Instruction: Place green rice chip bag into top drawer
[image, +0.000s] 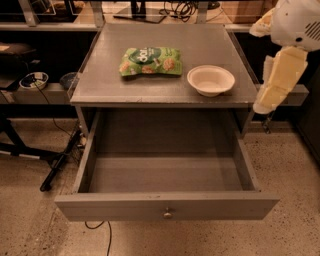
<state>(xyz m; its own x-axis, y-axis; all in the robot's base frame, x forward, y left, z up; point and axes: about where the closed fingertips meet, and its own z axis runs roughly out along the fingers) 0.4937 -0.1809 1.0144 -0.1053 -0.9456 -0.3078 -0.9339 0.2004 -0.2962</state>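
The green rice chip bag lies flat on the grey cabinet top, left of centre toward the back. The top drawer is pulled fully open below it and its inside shows nothing in it; its front panel carries a small round knob. My arm comes in at the upper right, and my gripper hangs at its pale lower end, beside the right edge of the cabinet top. It is to the right of the bag, with the bowl between them, and touches neither.
A white round bowl stands on the cabinet top right of the bag. Dark shelves with small bowls and cables are at the left. A black stand leg lies on the speckled floor by the drawer's left side.
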